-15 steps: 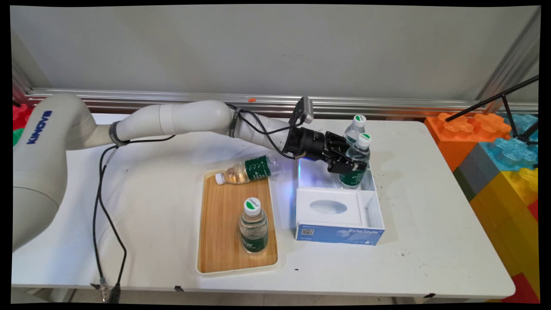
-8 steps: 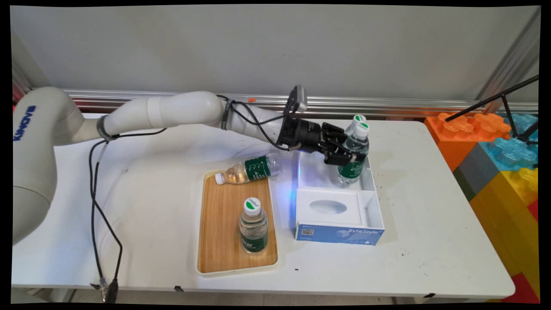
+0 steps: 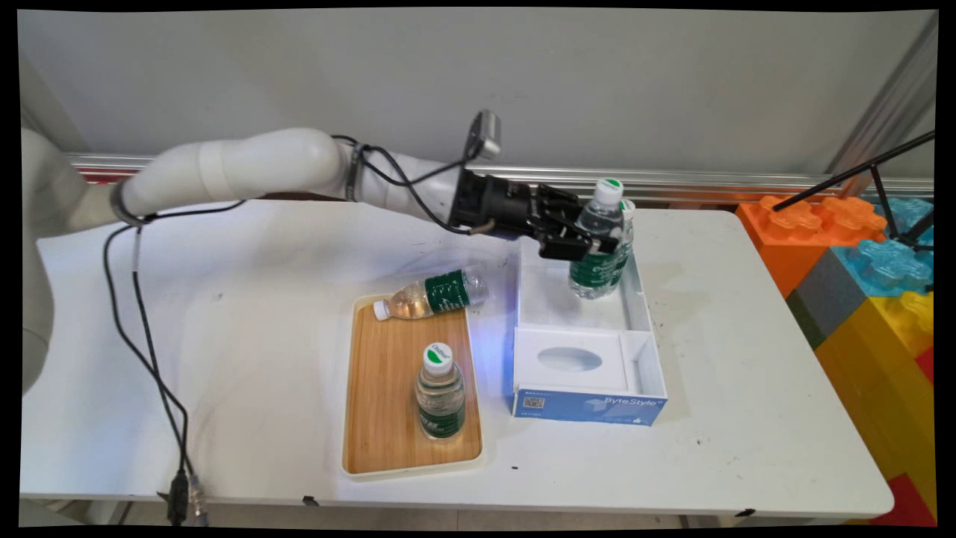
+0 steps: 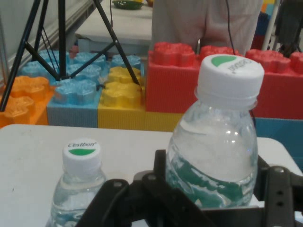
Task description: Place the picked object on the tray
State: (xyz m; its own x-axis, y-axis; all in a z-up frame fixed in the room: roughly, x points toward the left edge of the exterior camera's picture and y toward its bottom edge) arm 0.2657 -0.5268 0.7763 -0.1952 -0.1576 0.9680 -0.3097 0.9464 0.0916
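My gripper point(image 3: 590, 240) is shut on a clear water bottle point(image 3: 597, 250) with a green label and a white cap, gripped around its middle. The bottle hangs upright over the far end of an open white and blue box point(image 3: 590, 408). A second, matching bottle point(image 3: 628, 217) stands right behind it at the box's far right corner. In the hand view the held bottle point(image 4: 218, 142) fills the right side between the fingers point(image 4: 113, 203), and the second bottle point(image 4: 78, 184) stands at lower left, beyond the gripper point(image 4: 203, 205).
A wooden tray point(image 3: 388, 359) left of the box holds one upright bottle point(image 3: 440, 392); another bottle point(image 3: 433, 294) lies across its far rim. Large coloured blocks point(image 3: 859, 261) and a black tripod point(image 3: 889, 194) stand off the table's right end. Black cables point(image 3: 149, 351) hang at left.
The gripper, shut on the bottle, has risen and drawn slightly left and back, lifting the bottle from the box's floor. The other bottles have not moved.
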